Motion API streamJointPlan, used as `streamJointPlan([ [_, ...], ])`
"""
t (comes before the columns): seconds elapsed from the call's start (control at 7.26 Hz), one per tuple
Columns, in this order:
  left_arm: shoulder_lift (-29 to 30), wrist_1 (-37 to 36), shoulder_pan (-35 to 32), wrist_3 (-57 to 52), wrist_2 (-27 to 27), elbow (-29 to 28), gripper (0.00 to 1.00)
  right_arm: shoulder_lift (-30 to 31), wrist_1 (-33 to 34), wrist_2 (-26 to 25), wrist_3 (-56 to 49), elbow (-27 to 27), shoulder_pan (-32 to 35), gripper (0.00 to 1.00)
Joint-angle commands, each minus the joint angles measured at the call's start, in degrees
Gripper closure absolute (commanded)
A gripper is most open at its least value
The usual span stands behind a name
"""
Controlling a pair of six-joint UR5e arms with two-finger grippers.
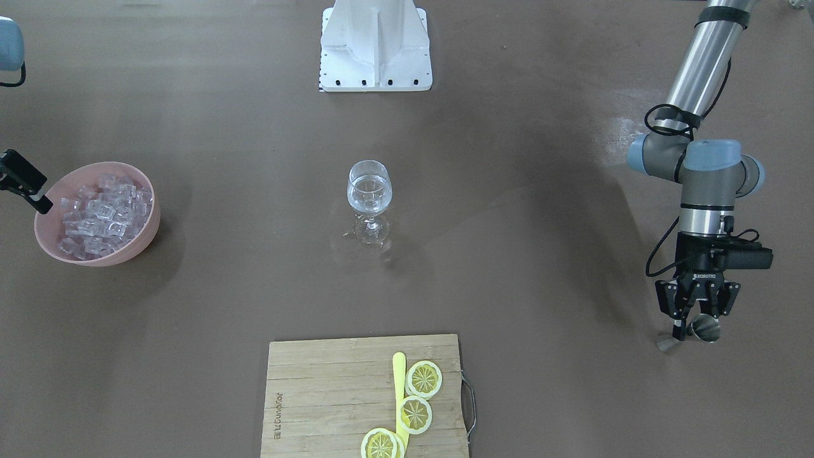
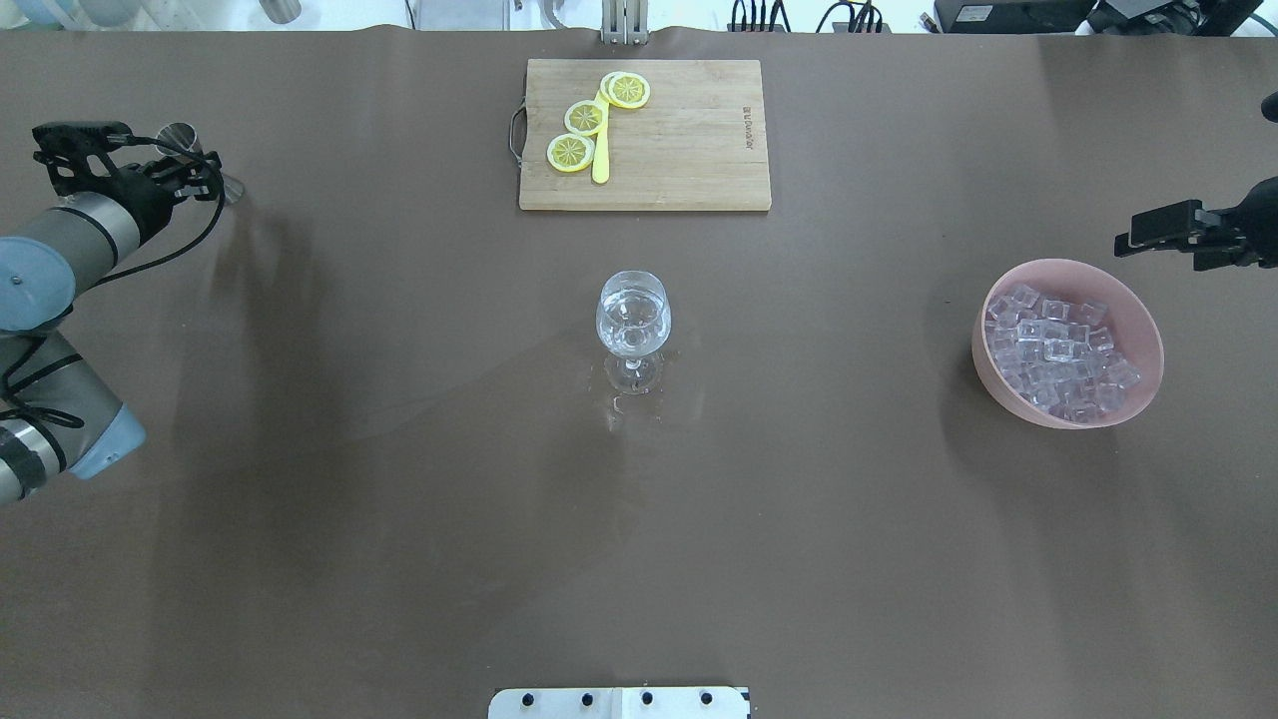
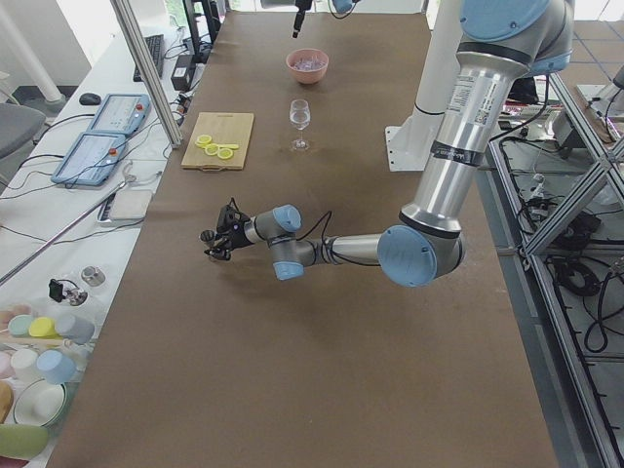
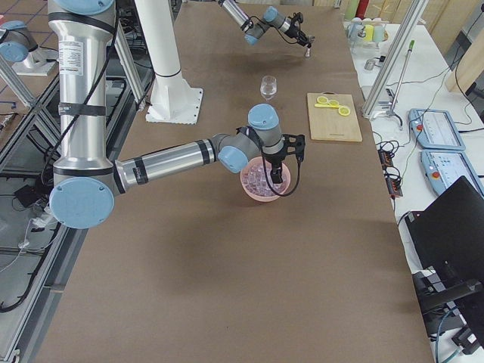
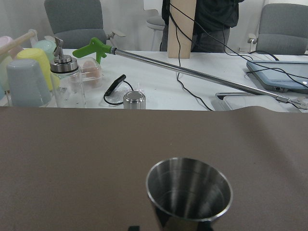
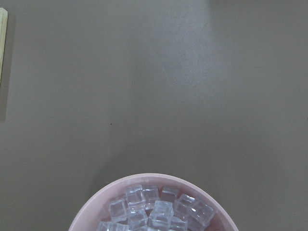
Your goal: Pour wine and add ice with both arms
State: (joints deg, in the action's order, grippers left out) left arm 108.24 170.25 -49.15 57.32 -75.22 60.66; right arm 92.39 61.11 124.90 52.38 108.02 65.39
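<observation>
A stemmed glass [image 1: 369, 191] stands mid-table with clear wine in its bowl; it also shows in the overhead view [image 2: 633, 318]. A pink bowl [image 1: 137, 245] holds a heap of ice cubes [image 1: 102, 213]. My left gripper [image 1: 698, 316] lies low and level at the table's left end, half open around a steel jigger [image 1: 706, 329] that stands upright and looks empty in the left wrist view [image 5: 188, 190]. My right gripper [image 1: 38, 200] hangs over the bowl's outer rim, pointing down, open and empty. The ice [image 6: 159, 209] fills the bottom of the right wrist view.
A wooden cutting board [image 1: 318, 394] with lemon slices [image 1: 424, 379] and a yellow knife [image 1: 399, 381] lies at the operators' edge. The white pedestal [image 1: 375, 44] stands at the robot's edge. Small wet marks [image 2: 617, 404] lie by the glass's foot.
</observation>
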Motion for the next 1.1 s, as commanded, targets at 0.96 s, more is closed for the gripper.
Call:
streamJointPlan([
  [0.96,-9.45,-15.07,-17.6,-9.56,-32.99,20.81,0.01,0.86,0.67,-0.71,0.0,-0.79,-1.48,0.0],
])
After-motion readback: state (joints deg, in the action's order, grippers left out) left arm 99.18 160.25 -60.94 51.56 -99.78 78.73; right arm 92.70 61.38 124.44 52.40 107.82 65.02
